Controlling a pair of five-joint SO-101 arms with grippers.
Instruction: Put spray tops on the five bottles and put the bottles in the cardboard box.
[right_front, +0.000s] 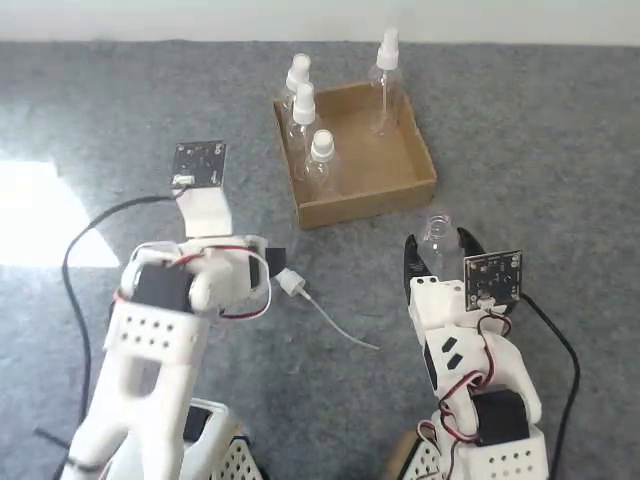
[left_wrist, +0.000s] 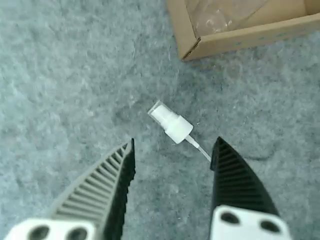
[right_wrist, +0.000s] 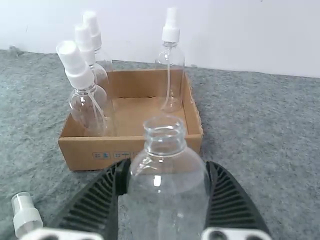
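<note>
Grey carpet-textured counter (right_front: 540, 120), white wall (right_wrist: 250, 30) behind.
Left fingers (left_wrist: 117, 175) spread over loose spray top (left_wrist: 171, 125); right fingers (right_wrist: 97, 200) pinching uncapped bottle (right_wrist: 167, 200); four capped bottles (right_front: 322, 160) upright in cardboard box (right_front: 365, 200).

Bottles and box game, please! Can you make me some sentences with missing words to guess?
The cardboard box holds ___ capped bottles. The right hand is shut on the fifth bottle, which is missing its ___. The left hand hangs ___ over the loose spray top.
Missing words: four; spray top; open.
</note>
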